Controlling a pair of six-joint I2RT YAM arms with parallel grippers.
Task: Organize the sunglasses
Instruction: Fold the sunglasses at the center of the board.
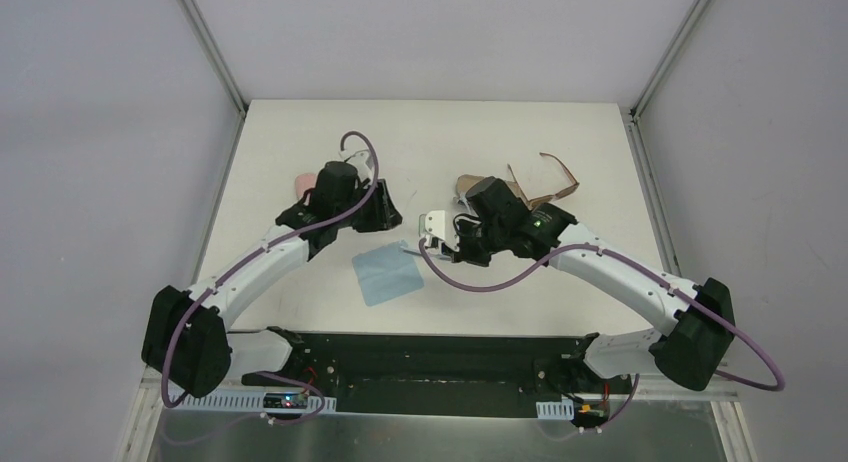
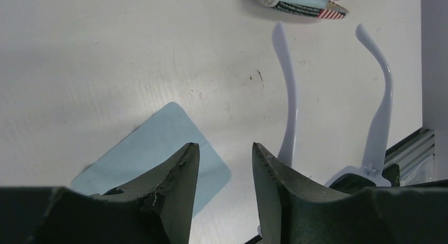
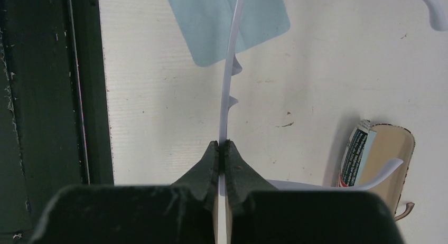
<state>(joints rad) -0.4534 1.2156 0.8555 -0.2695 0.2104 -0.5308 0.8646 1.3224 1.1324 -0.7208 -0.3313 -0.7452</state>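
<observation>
Pale lilac sunglasses (image 2: 292, 96), front frame pinched in right tool (image 3: 222, 146), left tool (image 2: 224, 147) beside

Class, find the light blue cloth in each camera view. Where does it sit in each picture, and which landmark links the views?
Top external: the light blue cloth lies mid-picture on the white table.
Left wrist: the cloth is at lower left.
Right wrist: the cloth is at top centre, cut by the upper edge.
Shared landmark: the pale-framed sunglasses, close to the cloth in every view.
</observation>
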